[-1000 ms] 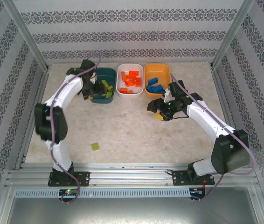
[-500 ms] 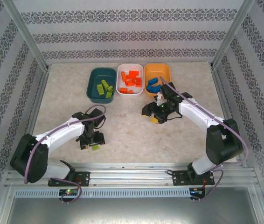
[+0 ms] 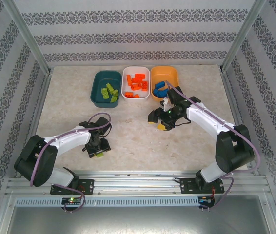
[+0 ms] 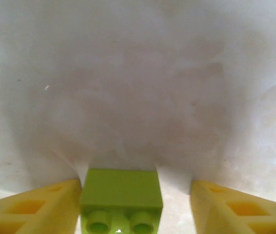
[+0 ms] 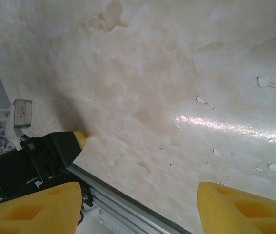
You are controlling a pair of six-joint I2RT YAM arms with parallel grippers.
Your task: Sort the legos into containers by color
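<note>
Seen from above, three bins stand side by side at the middle of the far edge of the marbled surface (image 3: 128, 131): a dark teal bin (image 3: 101, 80) with lime green legos (image 3: 110, 92), a white bin (image 3: 126, 73) with orange-red legos (image 3: 137, 84), and an orange bin (image 3: 169, 75) with blue legos (image 3: 158, 88). The left arm lies low across the near left part of the surface, its left pincer (image 3: 98, 149) down over a single green brick (image 3: 99, 154) close to the near edge, left of centre. The right pincer (image 3: 157, 122) sits near the middle of the surface, right of centre, on the near side of the orange bin and apart from it. From the left wrist, the green brick (image 4: 121, 192) rests on the surface between the yellow fingers (image 4: 30, 209) of the left pincer (image 4: 134, 184), studs toward the camera. One finger touches the brick's side and the other stands off across a clear gap, so the jaws are parted wider than the brick and not clamped. From the right wrist, the right pincer (image 5: 139, 185) is spread wide with nothing between its yellow fingers (image 5: 245, 204), bare surface beneath it, and a metal rail (image 5: 118, 204) running along the surface's near edge.
</note>
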